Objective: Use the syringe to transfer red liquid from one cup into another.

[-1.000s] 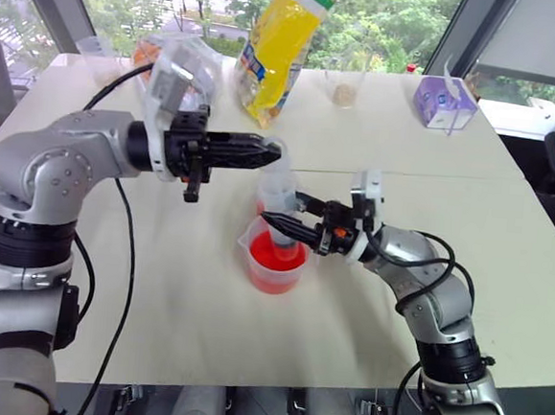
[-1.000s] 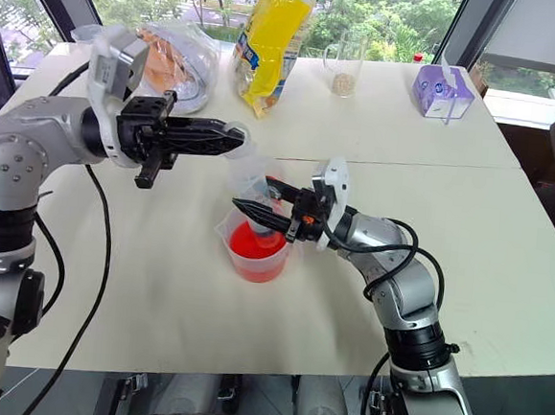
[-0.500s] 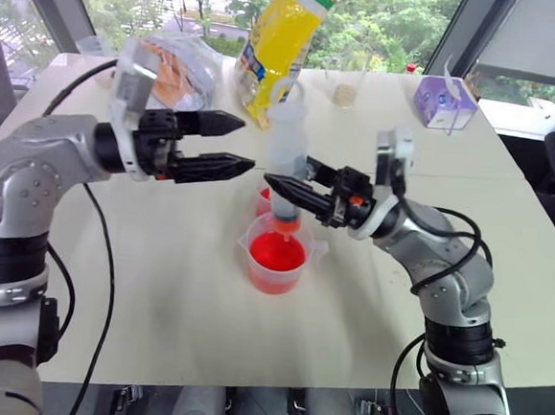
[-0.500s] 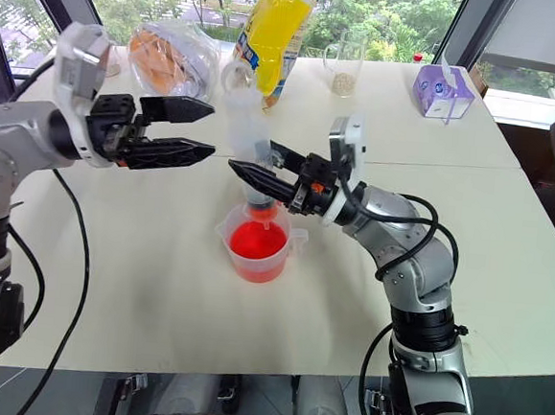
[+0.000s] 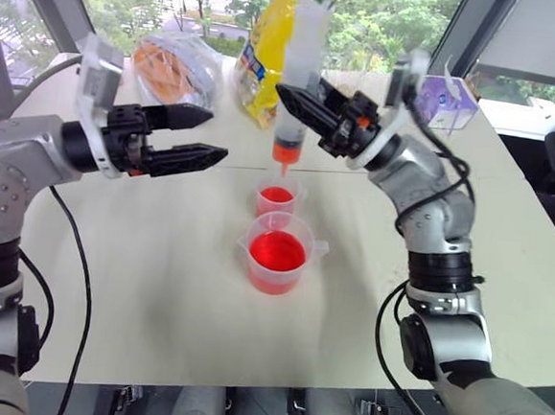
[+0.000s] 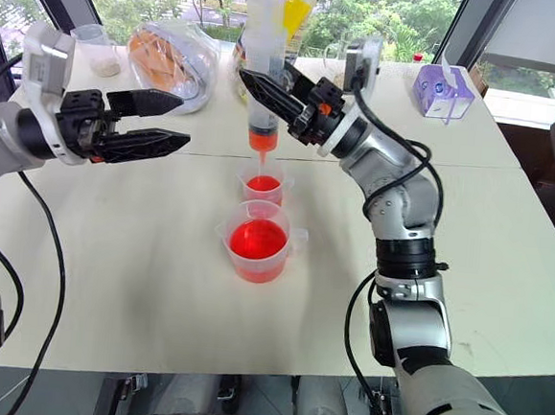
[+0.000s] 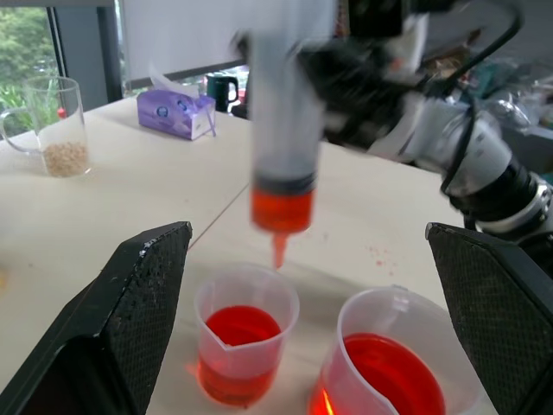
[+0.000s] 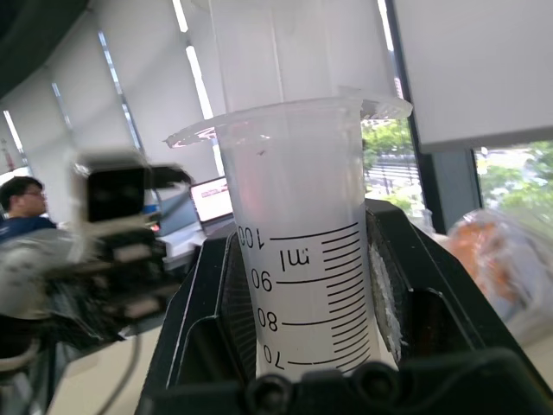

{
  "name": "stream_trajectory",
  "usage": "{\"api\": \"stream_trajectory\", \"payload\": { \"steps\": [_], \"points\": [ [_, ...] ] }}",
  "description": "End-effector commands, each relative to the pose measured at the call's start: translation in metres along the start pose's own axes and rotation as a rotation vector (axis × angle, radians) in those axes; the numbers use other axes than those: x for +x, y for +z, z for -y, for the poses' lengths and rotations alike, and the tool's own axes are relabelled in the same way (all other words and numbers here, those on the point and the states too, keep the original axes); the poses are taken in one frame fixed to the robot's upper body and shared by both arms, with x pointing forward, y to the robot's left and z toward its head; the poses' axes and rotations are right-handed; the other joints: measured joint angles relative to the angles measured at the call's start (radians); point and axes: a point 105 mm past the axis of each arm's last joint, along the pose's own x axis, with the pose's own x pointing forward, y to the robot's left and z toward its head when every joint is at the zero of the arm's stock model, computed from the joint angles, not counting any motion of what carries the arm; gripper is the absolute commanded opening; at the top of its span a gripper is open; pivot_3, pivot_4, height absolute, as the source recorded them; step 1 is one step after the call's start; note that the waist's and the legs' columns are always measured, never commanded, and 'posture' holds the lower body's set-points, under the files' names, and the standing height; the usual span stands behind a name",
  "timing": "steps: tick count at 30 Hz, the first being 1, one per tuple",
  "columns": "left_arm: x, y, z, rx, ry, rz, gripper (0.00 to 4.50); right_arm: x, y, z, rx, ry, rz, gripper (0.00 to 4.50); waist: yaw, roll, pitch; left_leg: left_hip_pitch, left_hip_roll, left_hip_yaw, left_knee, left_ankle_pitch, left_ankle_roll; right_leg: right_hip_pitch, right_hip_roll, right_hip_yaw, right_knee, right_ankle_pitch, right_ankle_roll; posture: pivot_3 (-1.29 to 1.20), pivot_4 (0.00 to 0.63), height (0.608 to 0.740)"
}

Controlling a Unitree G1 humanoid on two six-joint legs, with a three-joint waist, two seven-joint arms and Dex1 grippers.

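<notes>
Lighting: bright, even daylight from the windows [image 5: 388,24] behind the counter [image 5: 156,284]. Shadows: soft, faint. Glare: window area washed out. Blur: syringe [image 7: 285,130] smeared in left wrist view; background soft in right wrist view. Head views sharp.

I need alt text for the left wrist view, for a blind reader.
A syringe with red liquid in its tip hangs over a small clear cup, beside a larger beaker; both hold red liquid.

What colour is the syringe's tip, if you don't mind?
Reddish-orange; the syringe shows it best in the left wrist view.
</notes>
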Motion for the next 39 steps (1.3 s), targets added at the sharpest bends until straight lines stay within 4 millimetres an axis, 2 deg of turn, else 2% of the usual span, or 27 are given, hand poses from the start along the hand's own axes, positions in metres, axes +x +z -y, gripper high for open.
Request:
{"api": "stream_trajectory", "payload": {
  "steps": [1, 4, 10, 15, 18, 20, 23, 24, 30, 31, 39],
  "points": [
    [0.001, 0.024, 0.001, 0.083, 0.014, 0.074, 4.48, 0.004, -0.007, 0.0, -0.059, 0.018, 0.014, 1.38, 0.0, 0.0, 0.0, 0.0, 0.0, 0.0, 0.0, 0.0, 0.0, 0.0, 0.0, 0.0, 0.0, 0.0, 0.0, 0.0, 0.15, 0.74],
    [0.009, 0.028, -0.006, 0.12, 0.042, 0.078, 4.48, 0.002, -0.019, 0.0, -0.061, 0.016, -0.005, 1.38, 0.001, 0.0, 0.0, -0.001, 0.0, 0.0, 0.0, 0.0, 0.0, 0.0, 0.0, 0.0, 0.0, 0.0, 0.0, 0.0, 0.15, 0.74],
    [0.032, 0.047, -0.019, 0.136, 0.047, 0.152, 4.48, 0.0, -0.025, -0.001, -0.068, 0.02, -0.017, 1.38, 0.001, 0.0, 0.0, -0.001, 0.0, 0.0, 0.0, 0.0, 0.0, 0.0, 0.0, 0.0, 0.0, 0.0, 0.0, 0.0, 0.15, 0.74],
    [0.062, 0.06, -0.028, 0.146, 0.016, 0.198, 4.48, -0.002, -0.029, -0.002, -0.08, 0.027, -0.038, 1.38, 0.001, 0.0, 0.0, 0.0, -0.001, 0.001, 0.0, 0.0, -0.001, 0.0, 0.0, 0.0, 0.0, 0.0, 0.0, 0.0, 0.15, 0.74],
    [0.079, 0.058, -0.029, 0.135, -0.02, 0.19, 4.48, -0.002, -0.03, -0.002, -0.085, 0.028, -0.043, 1.38, 0.001, 0.0, 0.0, 0.0, -0.001, 0.001, 0.0, 0.0, -0.001, 0.0, 0.0, 0.0, 0.0, 0.0, 0.0, 0.0, 0.15, 0.74],
    [0.081, 0.056, -0.031, 0.135, -0.023, 0.182, 4.48, -0.002, -0.03, -0.002, -0.087, 0.029, -0.043, 1.38, -0.003, 0.0, 0.0, 0.0, -0.001, 0.001, 0.0, 0.001, -0.001, 0.0, 0.0, 0.0, 0.0, 0.0, 0.0, 0.0, 0.15, 0.74],
    [0.085, 0.052, -0.032, 0.131, -0.03, 0.172, 3.67, -0.002, -0.03, -0.003, -0.091, 0.03, -0.043, 1.38, -0.006, 0.0, 0.0, 0.0, -0.001, 0.002, 0.0, 0.001, -0.002, -0.001, 0.001, 0.0, 0.001, 0.0, 0.0, 0.0, 0.15, 0.74],
    [0.085, 0.051, -0.033, 0.129, -0.029, 0.17, 3.25, -0.001, -0.031, -0.003, -0.091, 0.03, -0.043, 1.38, -0.005, 0.0, 0.0, 0.0, -0.001, 0.001, 0.0, 0.001, -0.002, -0.001, 0.001, 0.0, 0.001, 0.0, 0.0, 0.0, 0.15, 0.74],
    [0.086, 0.052, -0.032, 0.125, -0.044, 0.18, 0.17, 0.0, -0.031, -0.005, -0.096, 0.038, -0.045, 1.38, -0.001, 0.0, 0.0, -0.001, 0.0, 0.001, 0.0, 0.001, -0.001, -0.001, 0.0, 0.0, 0.001, 0.0, 0.0, 0.0, 0.15, 0.74],
    [0.086, 0.052, -0.032, 0.126, -0.046, 0.178, 0.02, 0.0, -0.031, -0.005, -0.097, 0.039, -0.046, 1.38, 0.0, 0.0, 0.0, -0.001, 0.0, 0.001, 0.0, 0.001, -0.001, -0.001, 0.0, 0.0, 0.001, 0.0, 0.0, 0.0, 0.15, 0.74],
    [0.087, 0.03, -0.023, 0.133, -0.091, 0.099, 0.02, 0.002, -0.024, -0.004, -0.114, 0.041, -0.034, 1.38, -0.001, 0.0, 0.0, -0.001, 0.0, 0.001, 0.0, 0.001, -0.001, -0.001, 0.0, 0.0, 0.001, 0.0, 0.0, 0.0, 0.15, 0.74]
  ]
}}
